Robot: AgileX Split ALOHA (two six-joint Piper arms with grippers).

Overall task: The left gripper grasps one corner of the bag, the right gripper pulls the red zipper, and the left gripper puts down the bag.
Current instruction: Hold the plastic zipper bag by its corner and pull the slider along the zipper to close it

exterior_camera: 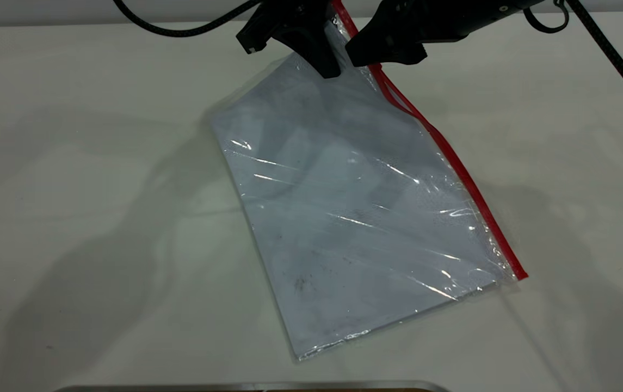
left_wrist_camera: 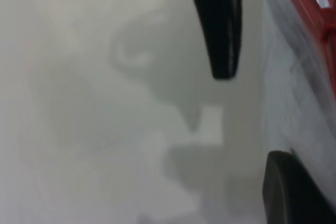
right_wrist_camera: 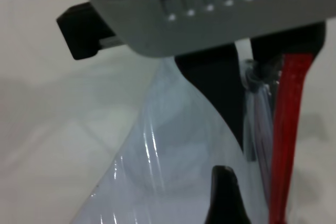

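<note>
Bag (exterior_camera: 355,207) lies slanted across the pale worktop (exterior_camera: 72,218) in the exterior view, its far end lifted toward 12 o'clock, its near end resting flat toward 6 o'clock. Along its long edge on the 3 o'clock side runs the red zipper (exterior_camera: 452,158), from the top of the view down to the near corner. The left gripper (exterior_camera: 316,54) has its jaws clenched on the corner of the bag (exterior_camera: 341,32) at the raised end — the right gripper (exterior_camera: 384,51) sits just beside it, its blunt tip against the red strip, and its jaws are open, not yet closed on the zipper. From the left wrist, one tapered finger (left_wrist_camera: 218,24) hangs over the worktop, the other finger (left_wrist_camera: 294,192) presses on the clear plastic, with red showing past it. From the right wrist, the zipper (right_wrist_camera: 286,140) runs alongside the left gripper's dark finger (right_wrist_camera: 220,98), which overlaps the pouch.
</note>
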